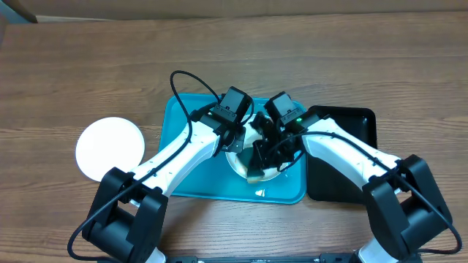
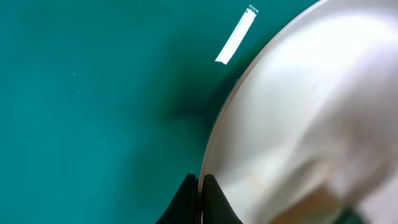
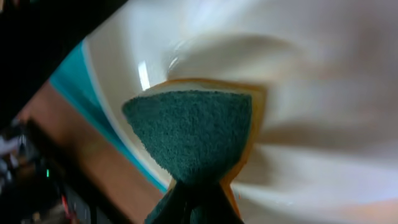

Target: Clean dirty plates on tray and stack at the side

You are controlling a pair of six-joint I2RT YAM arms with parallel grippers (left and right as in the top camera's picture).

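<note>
Overhead looking down; both wrist views tight on plate [image 2: 298,112]

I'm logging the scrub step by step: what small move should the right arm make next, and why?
Probably sweep the sponge a little across the plate. The right gripper holds it against the plate, the left gripper pinches the rim over the tray, and a faint tan tinge shows.

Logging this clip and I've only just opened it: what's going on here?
The left gripper pinches the rim of a white plate on the turquoise tray, apparently steadying it. The right gripper holds a green-faced sponge pressed against that plate's surface. A second plate, plain white, sits on the table to the left of the tray, apart from it.
</note>
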